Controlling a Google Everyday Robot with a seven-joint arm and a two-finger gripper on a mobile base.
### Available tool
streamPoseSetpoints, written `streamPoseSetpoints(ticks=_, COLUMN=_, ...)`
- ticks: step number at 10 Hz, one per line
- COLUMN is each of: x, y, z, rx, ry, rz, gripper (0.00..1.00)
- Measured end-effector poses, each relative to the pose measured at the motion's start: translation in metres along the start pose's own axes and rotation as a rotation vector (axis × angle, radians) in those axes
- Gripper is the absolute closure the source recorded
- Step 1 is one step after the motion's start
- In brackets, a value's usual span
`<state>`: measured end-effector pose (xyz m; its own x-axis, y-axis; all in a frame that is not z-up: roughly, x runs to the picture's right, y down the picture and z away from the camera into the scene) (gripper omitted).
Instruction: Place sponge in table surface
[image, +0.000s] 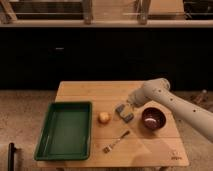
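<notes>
The grey-blue sponge (120, 108) is at the tip of my gripper (126, 113), low over or on the light wooden table surface (90, 92), near its middle. I cannot tell whether the sponge rests on the wood or is still held. My white arm reaches in from the right, its elbow above the dark red bowl (152, 119). The gripper's dark end shows just right of and above the sponge.
A yellowish-orange ball (104, 117) lies just left of the sponge. A green rectangular tray (66, 129) fills the table's left side. A fork (116, 142) lies near the front edge. A dark wall stands behind the table.
</notes>
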<state>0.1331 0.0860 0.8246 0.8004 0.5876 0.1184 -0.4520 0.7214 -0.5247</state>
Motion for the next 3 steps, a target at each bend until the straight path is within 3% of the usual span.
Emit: streamPoseSetpoints(ticks=3, x=-0.004, y=0.0, z=-0.02, rx=-0.013, ry=0.001, rz=-0.035, gripper=0.2)
